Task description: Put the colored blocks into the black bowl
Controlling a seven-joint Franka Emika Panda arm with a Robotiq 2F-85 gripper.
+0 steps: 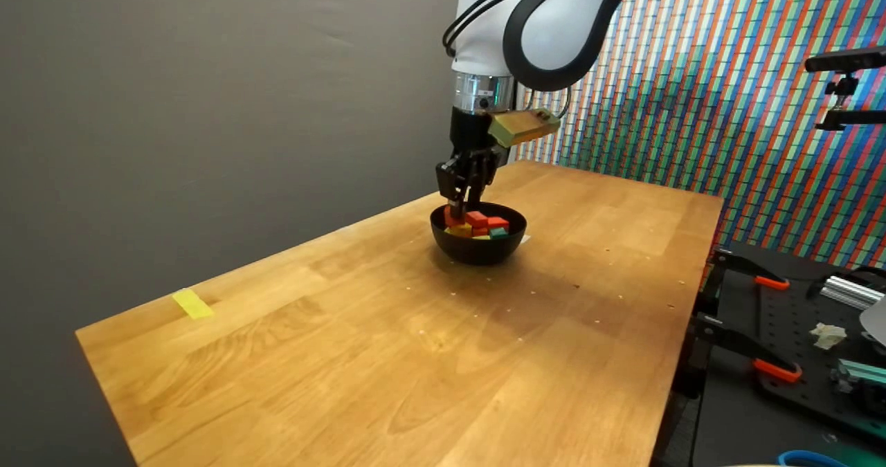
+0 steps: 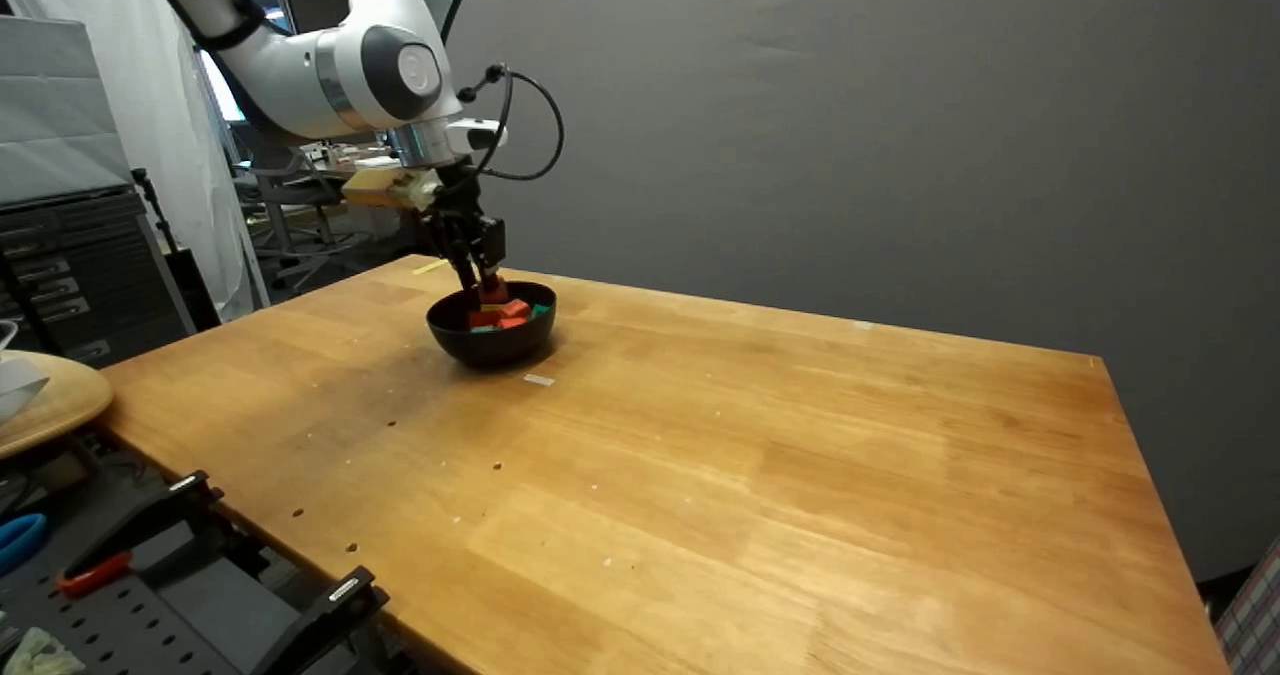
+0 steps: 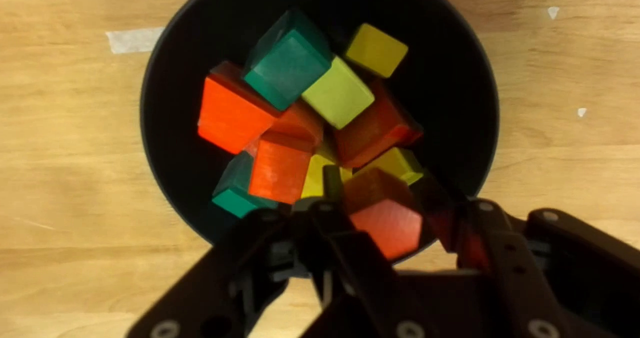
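The fingers (image 3: 332, 183) of the black gripper (image 3: 384, 190) stand apart, reaching down into the round black bowl (image 3: 172, 127), with a tilted red block (image 3: 387, 223) between them; whether they pinch it, I cannot tell.

At the upper left in the wrist view, a short whitish strip (image 3: 132, 40) lies on the pale wooden tabletop (image 3: 70, 178) just beside the bowl. Inside the bowl sit a bright orange-red block (image 3: 232, 115) at left, a dark green block (image 3: 237, 198) nearer, an orange block (image 3: 279, 175) right of that, a second green block (image 3: 290, 62) farther off, a yellow block (image 3: 312, 175) partly behind a finger, a pale yellow-green block (image 3: 340, 95), a dark red block (image 3: 372, 127) and, farthest right, two more yellow blocks (image 3: 377, 50), one far, one near.

In an exterior view, a flat yellow strip (image 1: 192, 303) lies near the tabletop's left end, well apart from the bowl; black clamps with orange ends (image 1: 747, 265) stand at right.
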